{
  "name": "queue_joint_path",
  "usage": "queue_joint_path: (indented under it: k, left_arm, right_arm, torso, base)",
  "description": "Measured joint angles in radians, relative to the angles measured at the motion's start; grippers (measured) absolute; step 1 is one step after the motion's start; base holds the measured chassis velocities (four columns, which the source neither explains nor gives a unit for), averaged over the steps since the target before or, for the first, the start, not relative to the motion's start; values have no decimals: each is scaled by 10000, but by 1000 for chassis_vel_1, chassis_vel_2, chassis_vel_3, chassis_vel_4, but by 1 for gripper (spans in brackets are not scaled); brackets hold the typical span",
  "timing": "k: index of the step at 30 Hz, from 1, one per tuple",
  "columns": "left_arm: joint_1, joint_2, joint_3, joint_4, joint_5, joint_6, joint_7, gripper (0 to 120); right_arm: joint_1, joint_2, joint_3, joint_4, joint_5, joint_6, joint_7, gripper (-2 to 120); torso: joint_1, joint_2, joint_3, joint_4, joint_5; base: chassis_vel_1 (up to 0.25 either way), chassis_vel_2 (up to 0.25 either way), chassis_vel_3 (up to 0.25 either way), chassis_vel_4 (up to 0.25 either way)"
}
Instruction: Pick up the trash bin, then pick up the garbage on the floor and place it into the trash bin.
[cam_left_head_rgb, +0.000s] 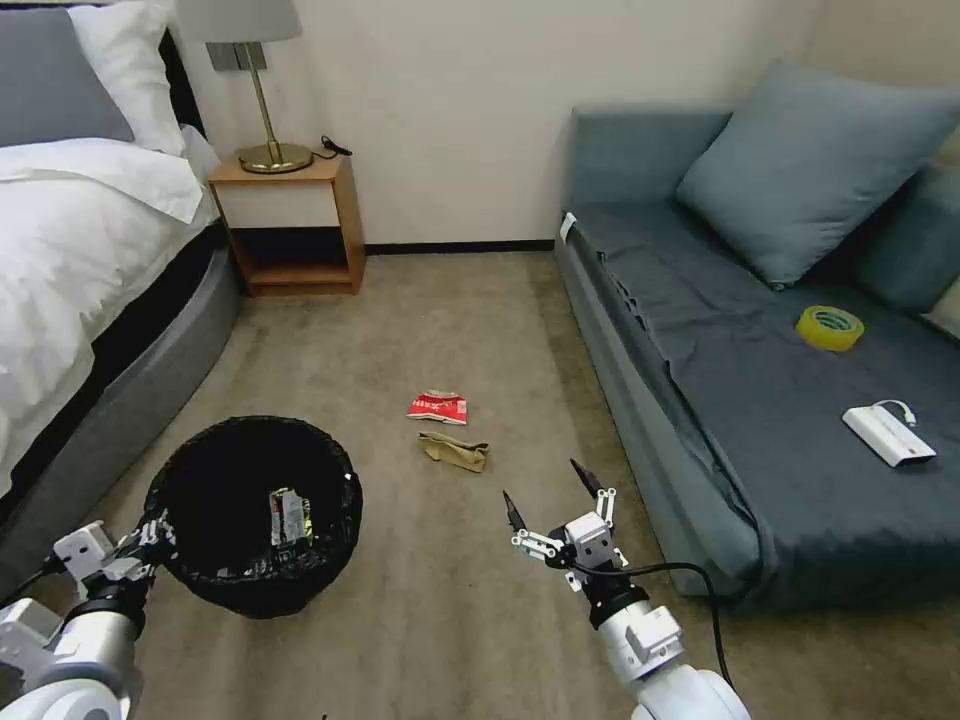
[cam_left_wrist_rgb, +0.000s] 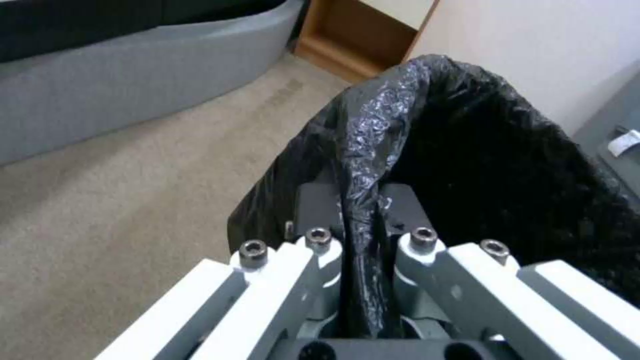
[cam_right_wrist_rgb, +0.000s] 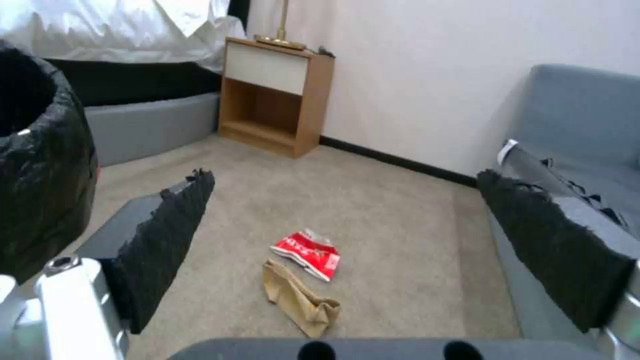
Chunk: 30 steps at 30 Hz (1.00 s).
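Low, left end effector pinching trash bin rim, right end effector spread

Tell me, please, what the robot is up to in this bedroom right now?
It is clearing litter from the carpet. The left gripper is shut on the rim of the round black bag-lined trash bin, which already holds a shiny wrapper. The right gripper hangs open above the floor, short of the red-white snack packet and the crumpled brown paper, both lying on the carpet between the bed and the grey sofa.
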Motion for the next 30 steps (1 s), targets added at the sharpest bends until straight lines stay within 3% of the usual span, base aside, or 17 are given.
queue_joint_path:
  k: [16, 30]
  left_arm:
    - [-229, 232, -96, 279, -185, 58, -26, 4]
    - [-258, 429, -299, 553, -332, 5, 42, 4]
  right_arm:
    - [24, 124, -24, -140, -49, -35, -6, 100]
    - [3, 260, -94, -183, -183, -39, -63, 100]
  torso:
    - [0, 0, -1, 0, 0]
    - [1, -2, 0, -1, -1]
  base:
    - [0, 0, 0, 0]
    - [-90, 101, 93, -93]
